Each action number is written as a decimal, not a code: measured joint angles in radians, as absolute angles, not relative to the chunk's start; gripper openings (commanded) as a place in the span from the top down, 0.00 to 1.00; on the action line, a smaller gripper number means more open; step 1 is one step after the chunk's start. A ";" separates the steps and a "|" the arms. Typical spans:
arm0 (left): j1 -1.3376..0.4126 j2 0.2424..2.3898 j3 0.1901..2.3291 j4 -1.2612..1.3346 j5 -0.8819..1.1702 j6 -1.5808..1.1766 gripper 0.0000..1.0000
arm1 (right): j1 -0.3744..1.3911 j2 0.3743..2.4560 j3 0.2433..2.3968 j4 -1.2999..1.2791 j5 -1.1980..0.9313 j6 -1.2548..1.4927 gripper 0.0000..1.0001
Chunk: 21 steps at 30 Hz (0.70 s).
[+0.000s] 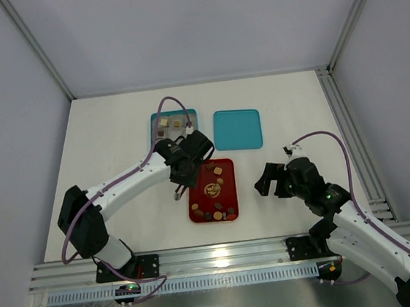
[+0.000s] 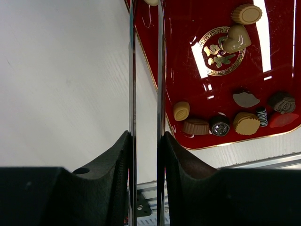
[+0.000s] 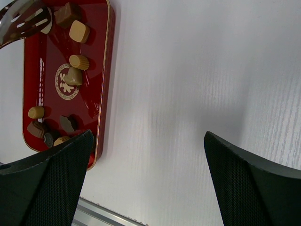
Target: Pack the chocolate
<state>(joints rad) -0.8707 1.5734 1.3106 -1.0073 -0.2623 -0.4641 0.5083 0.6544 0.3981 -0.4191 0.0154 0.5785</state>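
The red tray [image 1: 203, 206] lies in the middle of the table with several chocolates [image 1: 213, 190] on it, brown, tan and cream. They show closer in the left wrist view [image 2: 236, 38] and the right wrist view [image 3: 79, 32]. My left gripper [image 1: 185, 172] [image 2: 146, 136] is shut on metal tongs [image 2: 160, 70] along the tray's left edge. The slotted tips of the tongs [image 3: 23, 19] hover just off the tray's left edge. My right gripper [image 1: 265, 180] [image 3: 148, 136] is open and empty over bare table to the right of the tray [image 3: 104, 70].
A teal box [image 1: 190, 113] holding a few chocolates stands behind the tray. Its teal lid [image 1: 238, 129] lies to the right of it. An aluminium rail [image 1: 223, 256] runs along the near table edge, and grey walls enclose the sides.
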 measured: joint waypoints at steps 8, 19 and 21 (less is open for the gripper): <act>-0.871 1.544 1.332 -1.035 -0.262 -0.464 0.73 | 0.508 0.655 0.398 -0.416 0.015 0.579 0.00; -0.877 1.499 1.343 -1.063 -0.263 -0.465 0.73 | 0.508 0.655 0.397 -0.410 0.015 0.579 0.00; -0.877 1.495 1.348 -1.068 -0.263 -0.465 0.73 | 0.508 0.655 0.395 -0.409 0.015 0.579 0.00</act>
<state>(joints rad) -0.8768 1.4948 1.3476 -1.0679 -0.2626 -0.4648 0.5083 0.6552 0.3946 -0.4088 0.0154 0.5793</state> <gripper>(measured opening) 0.305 0.996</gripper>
